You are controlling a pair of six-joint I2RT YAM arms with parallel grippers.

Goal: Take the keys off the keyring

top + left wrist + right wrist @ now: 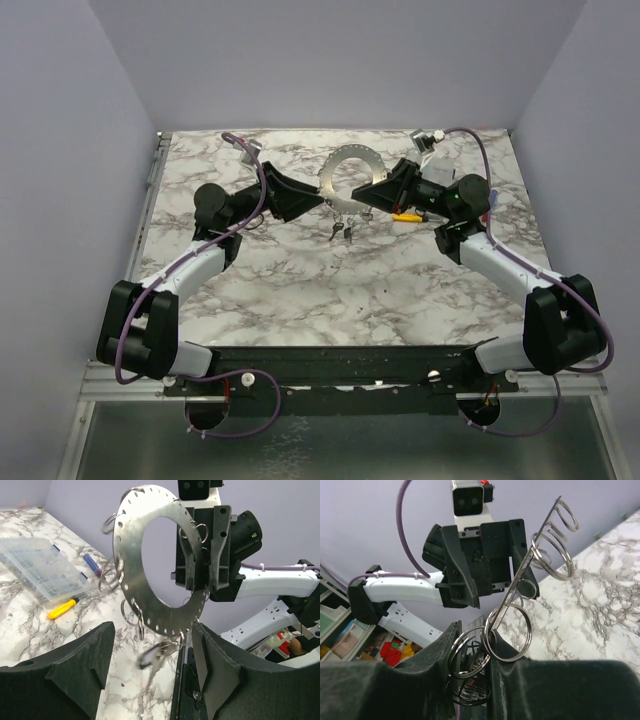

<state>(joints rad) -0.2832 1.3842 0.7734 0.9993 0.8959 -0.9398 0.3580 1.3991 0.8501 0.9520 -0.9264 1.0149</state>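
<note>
Marble tabletop (300, 285); keyring (129, 560) judged stiff, slick, rim clamped by right gripper (204, 554); left gripper (152, 635) wide, empty; keys (154, 656) prob. light, hold at heads advised.

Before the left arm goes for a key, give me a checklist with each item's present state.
1. Right gripper clamped on the keyring: ok, its fingers pinch the rim.
2. Left gripper open: ok, fingers wide apart, nothing between them.
3. Keyring off the table: ok, held upright in the air.
4. A key to take: ok, one hangs from the lower rim, in front of the open fingers.
5. Key steady: cannot tell, it shows blurred.
6. Box and yellow tool out of the way: ok, both lie off to the side.
</note>
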